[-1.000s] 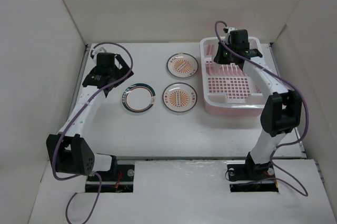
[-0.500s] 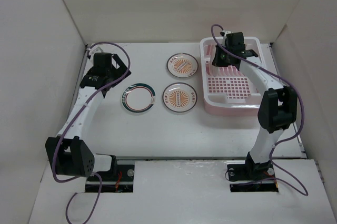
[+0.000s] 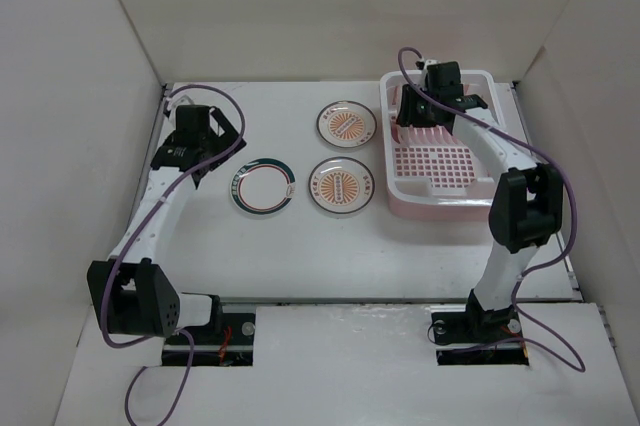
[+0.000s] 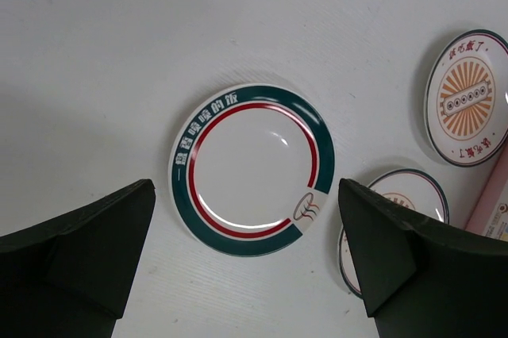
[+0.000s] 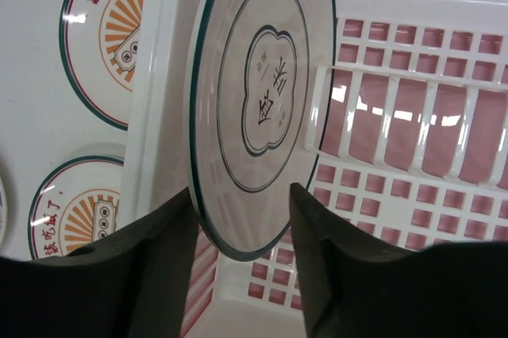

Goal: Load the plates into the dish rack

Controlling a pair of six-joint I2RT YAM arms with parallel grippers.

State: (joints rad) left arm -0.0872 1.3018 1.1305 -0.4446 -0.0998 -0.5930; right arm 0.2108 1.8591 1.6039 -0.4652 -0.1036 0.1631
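The right gripper (image 5: 242,223) is opening around the motif plate (image 5: 262,100), one finger on each face near its lower edge. The plate stands on edge, tilted a little, in the 10 o'clock corner of the rack (image 3: 440,200). In the right wrist view the plate stands just inside the rack's white rim, with the dividers (image 5: 397,124) right beside it at 3 o'clock. Whether its lower edge touches the slotted floor cannot be told. The rack sits at about 2 o'clock on the table (image 3: 300,246). The other three plates lie flat on the table at the rack's 9 o'clock. One sunburst plate (image 3: 346,124) lies at 12 o'clock of the other (image 3: 340,185), near it but apart. The green plate (image 3: 263,186) is at 9 o'clock of the nearer sunburst plate. The left gripper (image 4: 244,195) hangs above the green plate with its jaws spread wide and holds nothing; the plate shows whole between the two fingers.
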